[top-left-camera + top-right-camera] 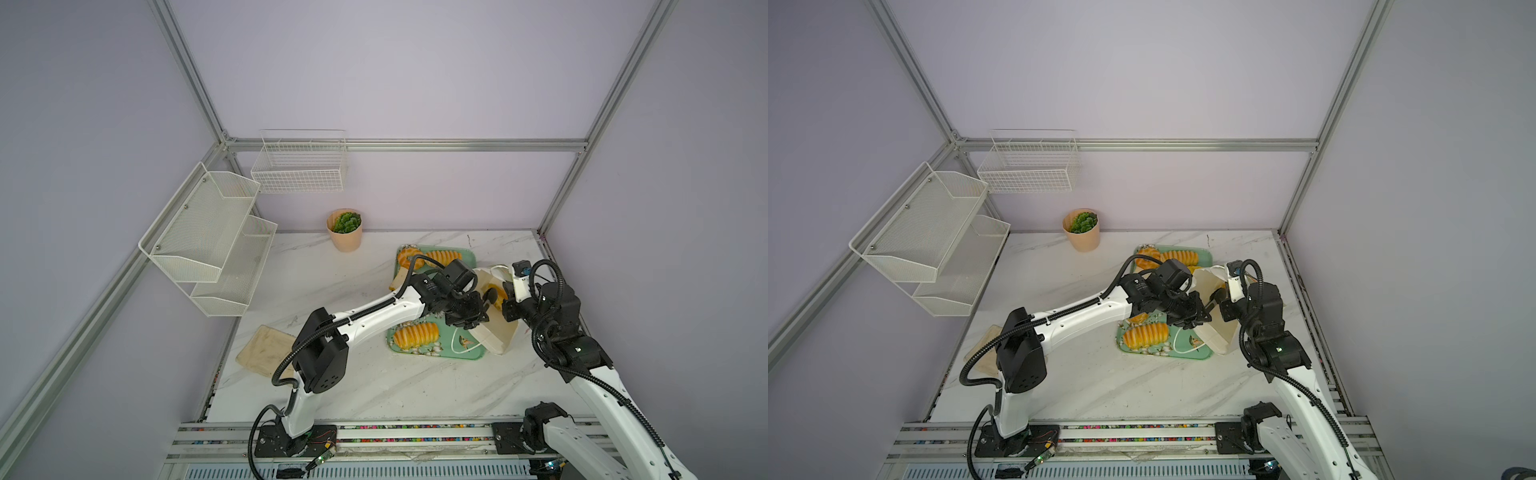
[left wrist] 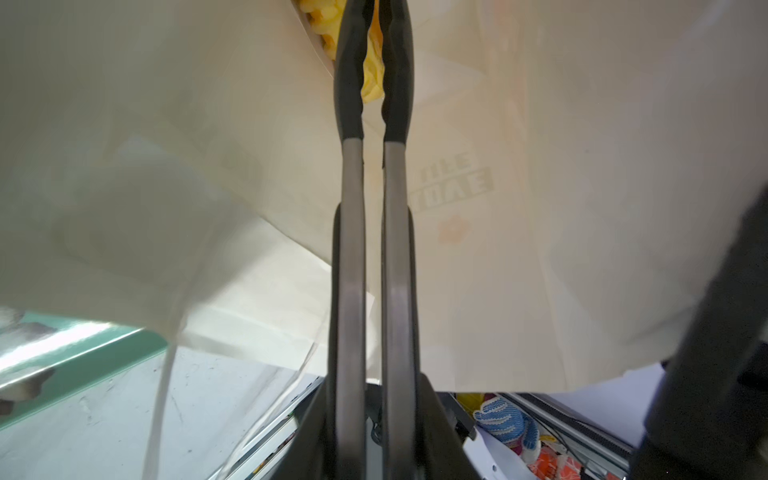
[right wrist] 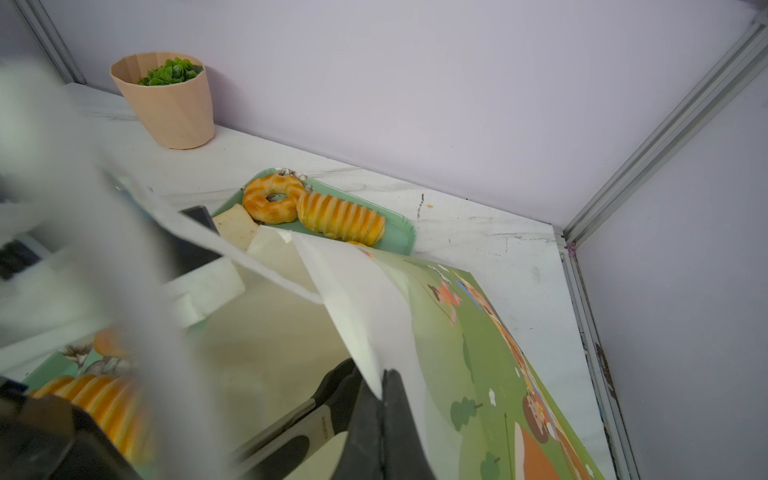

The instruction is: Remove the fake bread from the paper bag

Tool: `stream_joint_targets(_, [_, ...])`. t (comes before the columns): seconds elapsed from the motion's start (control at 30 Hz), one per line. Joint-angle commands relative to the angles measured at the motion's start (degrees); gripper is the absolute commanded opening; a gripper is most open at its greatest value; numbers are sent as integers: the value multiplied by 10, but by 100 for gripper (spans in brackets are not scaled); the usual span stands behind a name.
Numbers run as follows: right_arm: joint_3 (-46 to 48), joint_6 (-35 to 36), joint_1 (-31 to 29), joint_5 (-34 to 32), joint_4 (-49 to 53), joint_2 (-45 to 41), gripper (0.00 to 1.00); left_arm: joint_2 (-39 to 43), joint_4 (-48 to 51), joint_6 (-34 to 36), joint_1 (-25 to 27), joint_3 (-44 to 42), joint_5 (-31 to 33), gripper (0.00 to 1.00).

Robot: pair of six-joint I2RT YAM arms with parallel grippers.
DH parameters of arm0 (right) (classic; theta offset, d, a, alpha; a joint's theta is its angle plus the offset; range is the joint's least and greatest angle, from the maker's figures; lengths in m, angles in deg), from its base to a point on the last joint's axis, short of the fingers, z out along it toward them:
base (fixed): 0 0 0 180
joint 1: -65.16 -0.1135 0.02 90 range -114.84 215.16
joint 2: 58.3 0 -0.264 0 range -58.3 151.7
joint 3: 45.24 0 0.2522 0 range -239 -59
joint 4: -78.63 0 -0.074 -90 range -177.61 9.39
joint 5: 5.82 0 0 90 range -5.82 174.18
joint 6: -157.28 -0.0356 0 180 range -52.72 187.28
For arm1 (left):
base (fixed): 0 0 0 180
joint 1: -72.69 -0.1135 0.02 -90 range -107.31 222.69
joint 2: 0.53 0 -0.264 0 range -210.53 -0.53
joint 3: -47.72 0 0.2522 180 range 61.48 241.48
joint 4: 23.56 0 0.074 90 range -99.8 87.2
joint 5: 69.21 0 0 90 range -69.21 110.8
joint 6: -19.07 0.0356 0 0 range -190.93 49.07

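The paper bag (image 1: 500,334) lies tipped at the right edge of the green tray (image 1: 473,355), its mouth facing left and its cord handle (image 1: 465,348) trailing over the tray's near right corner. The right gripper (image 3: 380,390) is pinched tight on the bag's paper edge. The left gripper (image 2: 372,16) reaches into the mouth from the left, its fingers holding black-tipped tongs, whose tips reach a yellow bread (image 2: 372,77) deep in the bag.

The left arm crosses the tray's middle and hides that part. A ridged loaf (image 1: 415,336) lies at the near end; a ring donut (image 3: 274,198), a second loaf (image 3: 340,218) and a toast slice (image 3: 237,226) lie at the far end. A plant pot (image 1: 345,232) stands far left of the tray, and a cloth (image 1: 266,349) lies near left.
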Motion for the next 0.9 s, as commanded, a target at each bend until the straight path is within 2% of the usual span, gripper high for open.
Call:
stream_joint_targets(0.0, [1,-9,-1,14,-16,-10,0,2,-85,-52,-1,22,-21,26])
stream_joint_targets(0.37, [6,-19,0,24,-27,-6,0,-49,-85,-64,11,65,-9,27])
stream_joint_targets(0.87, [13,-13,-1,53,-29,-19,0,-86,-85,-72,4,108,8,42])
